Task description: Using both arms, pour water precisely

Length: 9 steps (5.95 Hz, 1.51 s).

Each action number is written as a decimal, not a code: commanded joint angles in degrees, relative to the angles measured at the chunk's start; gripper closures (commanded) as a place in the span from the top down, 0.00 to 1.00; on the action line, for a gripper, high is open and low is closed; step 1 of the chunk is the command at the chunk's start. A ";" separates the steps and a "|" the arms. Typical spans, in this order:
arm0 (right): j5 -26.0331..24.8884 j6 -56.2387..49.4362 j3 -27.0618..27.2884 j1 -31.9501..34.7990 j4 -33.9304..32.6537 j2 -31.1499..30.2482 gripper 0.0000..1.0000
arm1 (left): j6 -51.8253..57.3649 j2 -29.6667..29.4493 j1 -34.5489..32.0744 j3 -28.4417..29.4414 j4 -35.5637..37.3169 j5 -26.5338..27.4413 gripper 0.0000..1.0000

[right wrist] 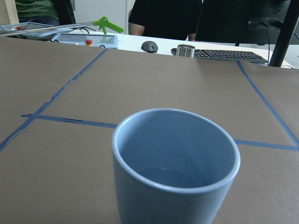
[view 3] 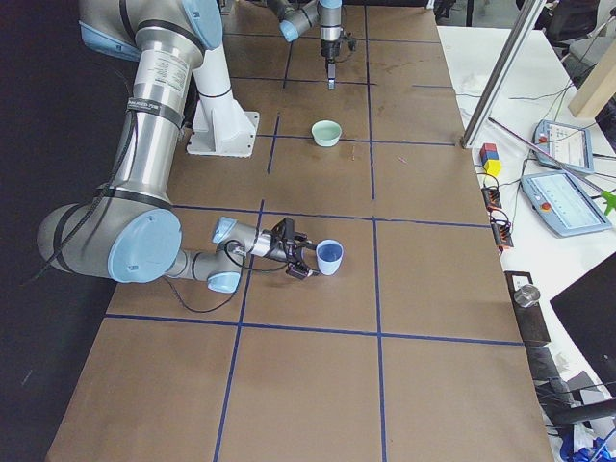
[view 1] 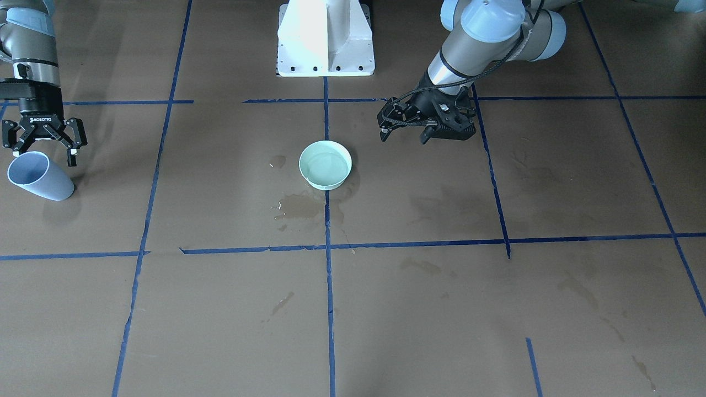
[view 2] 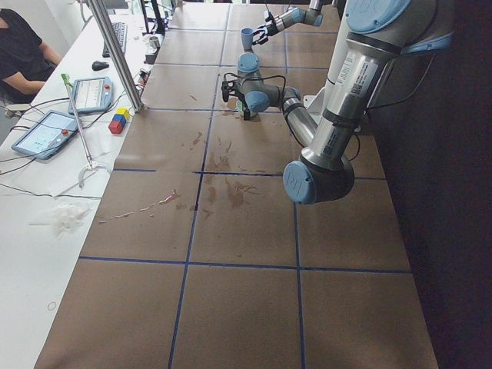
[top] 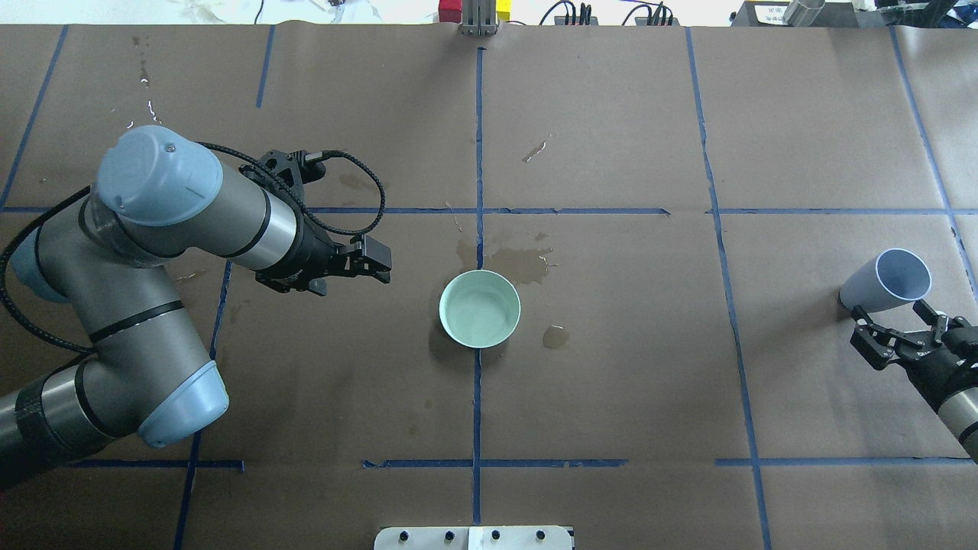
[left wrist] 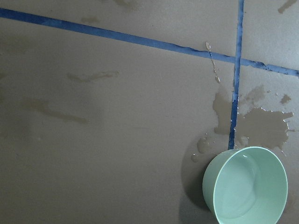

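A mint-green bowl (view 1: pixel 325 164) stands at the table's middle and holds water (view 1: pixel 326 168), seen as a faint sheen; it also shows in the overhead view (top: pixel 480 308) and the left wrist view (left wrist: pixel 245 185). My left gripper (view 1: pixel 403 135) hangs open and empty, above the table to the bowl's side and apart from it (top: pixel 377 265). A light blue cup (view 1: pixel 38 176) stands upright at the table's end. My right gripper (view 1: pixel 45 148) is open just behind the cup and does not hold it (top: pixel 901 330). The cup (right wrist: pixel 174 165) fills the right wrist view; I cannot tell whether it holds water.
Wet patches (view 1: pixel 300 205) darken the brown paper beside the bowl, with more stains further out (top: pixel 523 263). Blue tape lines grid the table. The white pedestal base (view 1: pixel 325 38) stands at the robot's side. Tablets and coloured blocks (view 3: pixel 491 159) lie on the operators' bench.
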 commanded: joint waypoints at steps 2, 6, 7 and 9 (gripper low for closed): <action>0.07 0.03 0.00 1.06 0.05 0.01 0.98 | 0.00 0.02 0.00 -0.02 0.00 0.00 0.99; 0.60 -3.22 -0.09 3.34 -0.13 2.47 0.98 | 0.00 0.19 0.09 -0.02 0.00 0.00 0.99; 0.69 -3.57 -0.09 3.70 -0.13 2.47 0.97 | 0.00 0.19 0.09 -0.02 0.00 0.00 0.99; 0.86 -3.84 -0.53 4.14 -0.13 2.64 0.97 | 0.00 0.19 0.09 -0.02 0.00 0.00 0.99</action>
